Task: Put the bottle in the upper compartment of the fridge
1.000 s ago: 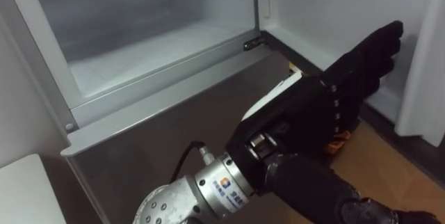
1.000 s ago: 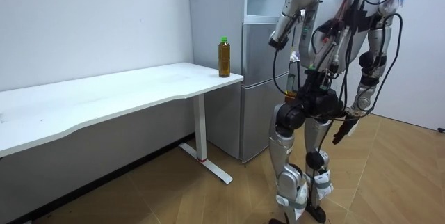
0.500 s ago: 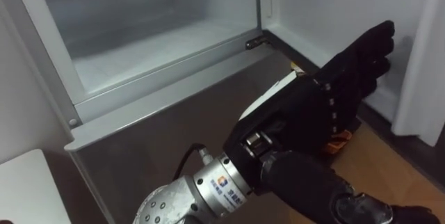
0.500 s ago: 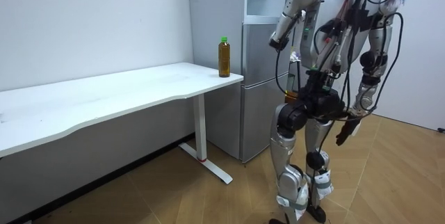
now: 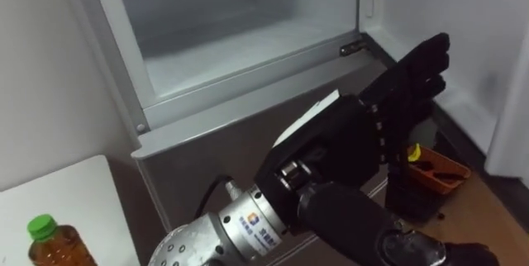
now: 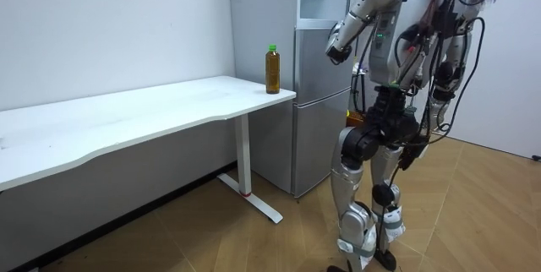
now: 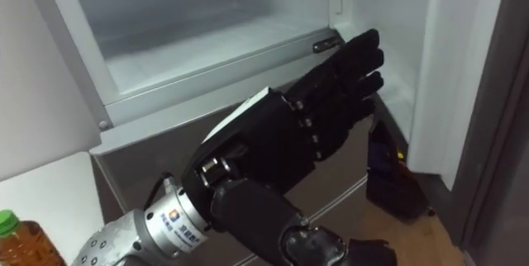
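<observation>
Amber bottle stands on table; left hand holds fingers straight before open fridge.

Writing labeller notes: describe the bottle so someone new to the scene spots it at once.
Find the long white table along the wall, and follow it to the corner beside the tall grey fridge. There stands an upright clear plastic bottle of brown liquid. Its green cap and dark contents stand out against the white and grey around it.
</observation>
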### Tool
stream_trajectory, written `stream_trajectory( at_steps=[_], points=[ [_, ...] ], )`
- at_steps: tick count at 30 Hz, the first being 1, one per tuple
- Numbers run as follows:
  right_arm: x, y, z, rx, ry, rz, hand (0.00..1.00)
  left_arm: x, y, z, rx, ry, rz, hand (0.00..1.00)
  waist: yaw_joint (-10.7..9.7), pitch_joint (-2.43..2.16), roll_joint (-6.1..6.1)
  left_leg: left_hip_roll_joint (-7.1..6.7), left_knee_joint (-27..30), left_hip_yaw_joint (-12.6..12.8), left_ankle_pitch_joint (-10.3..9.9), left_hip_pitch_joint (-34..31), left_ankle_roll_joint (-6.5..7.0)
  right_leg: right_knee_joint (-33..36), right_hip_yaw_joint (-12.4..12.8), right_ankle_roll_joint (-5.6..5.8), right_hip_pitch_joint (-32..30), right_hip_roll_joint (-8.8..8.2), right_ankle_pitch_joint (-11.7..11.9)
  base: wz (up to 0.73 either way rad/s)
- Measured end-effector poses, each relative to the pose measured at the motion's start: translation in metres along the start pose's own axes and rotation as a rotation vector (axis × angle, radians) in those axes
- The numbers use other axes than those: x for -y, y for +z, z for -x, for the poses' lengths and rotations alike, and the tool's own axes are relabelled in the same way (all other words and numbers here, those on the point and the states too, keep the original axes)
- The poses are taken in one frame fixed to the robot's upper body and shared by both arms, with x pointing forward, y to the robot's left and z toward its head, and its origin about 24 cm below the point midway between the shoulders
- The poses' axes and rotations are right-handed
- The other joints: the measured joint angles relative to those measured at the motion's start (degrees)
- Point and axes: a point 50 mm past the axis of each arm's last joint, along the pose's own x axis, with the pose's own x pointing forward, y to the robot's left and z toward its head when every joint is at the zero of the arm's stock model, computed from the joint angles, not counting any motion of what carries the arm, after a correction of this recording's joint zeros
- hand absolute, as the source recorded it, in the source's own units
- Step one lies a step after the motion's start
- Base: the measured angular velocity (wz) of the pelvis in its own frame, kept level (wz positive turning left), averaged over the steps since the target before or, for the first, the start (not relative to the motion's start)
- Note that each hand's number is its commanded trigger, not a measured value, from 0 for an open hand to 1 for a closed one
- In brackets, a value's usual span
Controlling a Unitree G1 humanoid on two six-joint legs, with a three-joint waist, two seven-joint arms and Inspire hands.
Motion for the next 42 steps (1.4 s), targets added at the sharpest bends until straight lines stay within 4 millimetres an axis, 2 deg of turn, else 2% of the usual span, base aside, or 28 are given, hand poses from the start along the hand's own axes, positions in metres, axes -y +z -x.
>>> stream_trajectory(
  at_steps=[1, 3, 9, 17, 23, 28, 31, 33, 35, 37, 39, 42],
  points=[
    [0.000, 0.000, 0.000, 0.000, 0.000, 0.003, 0.00, 0.000, -0.001, 0.001, -0.004, 0.003, -0.002, 0.00, 0.10, 0.01, -0.04, 0.00, 0.00, -0.04, 0.00, -0.05, -0.01, 0.03, -0.06, 0.00, -0.01, 0.00, -0.01, 0.10],
    [0.000, -0.001, 0.000, 0.000, 0.002, 0.001, 0.00, 0.001, -0.001, 0.005, -0.007, 0.009, -0.007, 0.00, 1.52, -0.07, -0.29, 0.01, 0.04, -0.20, 0.04, -0.11, -0.05, 0.16, -0.26, -0.02, -0.07, -0.02, 0.00, 0.03],
    [-0.006, -0.007, 0.000, 0.000, 0.015, -0.013, 0.00, -0.003, 0.008, 0.017, 0.036, 0.078, -0.014, 0.00, 2.27, -0.25, -1.93, -0.05, 0.23, -2.26, 0.16, -0.94, -0.24, 0.49, -1.95, -0.17, -0.10, -0.19, -0.15, 0.17],
    [-0.005, -0.007, 0.000, 0.005, 0.016, -0.009, 0.00, -0.012, 0.017, 0.028, 0.078, 0.154, -0.035, 0.00, 3.89, -0.67, -1.48, -0.26, 0.31, -3.42, 0.24, -1.13, -0.30, 0.56, -3.23, -0.11, 0.26, -0.49, -0.13, 0.08],
    [-0.002, -0.011, 0.001, -0.003, 0.007, -0.009, 0.00, -0.017, 0.028, 0.035, 0.135, 0.207, -0.068, 0.00, 6.11, -0.67, -1.46, -0.21, 0.23, -3.18, 0.30, -0.14, -0.39, 0.57, -3.21, -0.19, 1.17, -0.44, -0.19, -0.01],
    [-0.003, -0.013, 0.000, -0.009, -0.002, -0.011, 0.00, -0.021, 0.024, 0.060, 0.139, 0.345, -0.058, 0.00, 6.23, -0.53, -1.68, -0.26, 0.27, -3.52, 0.30, -0.22, -0.39, 0.67, -3.86, -0.12, 1.33, -0.61, -0.43, 0.05],
    [-0.003, -0.016, 0.001, -0.014, 0.000, -0.017, 0.00, -0.025, 0.024, 0.074, 0.130, 0.421, -0.075, 0.00, 7.60, -0.37, -2.13, -0.24, 0.69, -3.67, 0.31, -0.87, -0.37, 0.67, -4.02, -0.11, 0.90, -0.68, -0.46, 0.03],
    [-0.002, -0.022, 0.002, -0.027, -0.003, -0.023, 0.00, -0.031, 0.032, 0.080, 0.142, 0.474, -0.130, 0.00, 8.35, -0.77, -2.75, -0.45, 0.79, -4.83, 0.32, -1.41, -0.36, 0.57, -5.08, -0.07, 1.00, -0.85, -0.59, 0.22],
    [-0.002, -0.023, 0.002, -0.028, -0.002, -0.029, 0.00, -0.034, 0.040, 0.084, 0.171, 0.507, -0.164, 0.00, 9.11, -0.85, -2.96, -0.65, 0.89, -5.55, 0.34, -1.62, -0.32, 0.58, -5.64, -0.02, 1.19, -1.02, -0.61, 0.23],
    [-0.001, -0.025, 0.003, -0.031, -0.006, -0.030, 0.00, -0.037, 0.046, 0.089, 0.194, 0.538, -0.185, 0.00, 9.63, -0.88, -3.06, -0.94, 0.89, -6.32, 0.36, -1.54, -0.28, 0.45, -6.37, 0.17, 1.78, -1.25, -0.76, 0.22],
    [0.003, -0.029, 0.004, -0.031, -0.008, -0.034, 0.00, -0.040, 0.050, 0.093, 0.213, 0.577, -0.201, 0.00, 11.27, -0.96, -2.93, -1.15, 0.88, -6.47, 0.39, -1.44, -0.24, 0.29, -6.66, 0.32, 2.11, -1.47, -0.92, 0.11],
    [0.003, -0.029, 0.005, -0.031, -0.009, -0.037, 0.00, -0.043, 0.051, 0.102, 0.225, 0.634, -0.209, 0.00, 12.51, -0.92, -2.92, -1.20, 0.81, -6.83, 0.39, -1.55, -0.24, -0.14, -7.28, 0.35, 2.47, -1.53, -0.92, 0.07]
  ],
)
